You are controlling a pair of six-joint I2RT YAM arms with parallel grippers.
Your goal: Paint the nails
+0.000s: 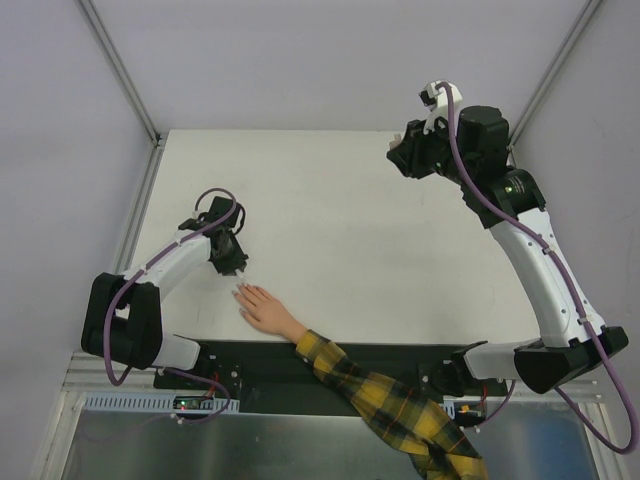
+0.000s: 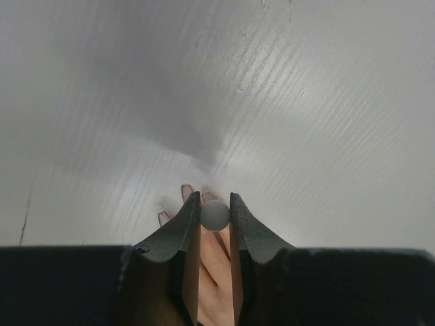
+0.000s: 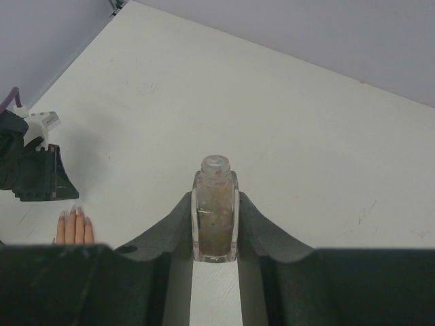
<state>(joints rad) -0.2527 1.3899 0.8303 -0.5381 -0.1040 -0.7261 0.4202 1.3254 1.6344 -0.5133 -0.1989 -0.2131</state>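
Now your left gripper (image 2: 215, 199) is clamped on a pale round knob (image 2: 215, 215), right above the mannequin hand (image 1: 264, 311), whose nails (image 1: 241, 292) lie at the lower left of the table (image 1: 350, 230). Your right gripper (image 3: 215, 197), at the upper right of the top view, is closed on a clear uncapped bottle (image 3: 215, 227).

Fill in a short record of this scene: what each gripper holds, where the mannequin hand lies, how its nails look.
Left gripper: shut on a small pale grey round knob, right above the flesh-coloured mannequin hand
Right gripper: shut on a small clear glass bottle, uncapped, over the white table's far right
Hand: flat at the table's near edge, yellow-and-dark plaid sleeve
Nails: pale; fresh paint not discernible
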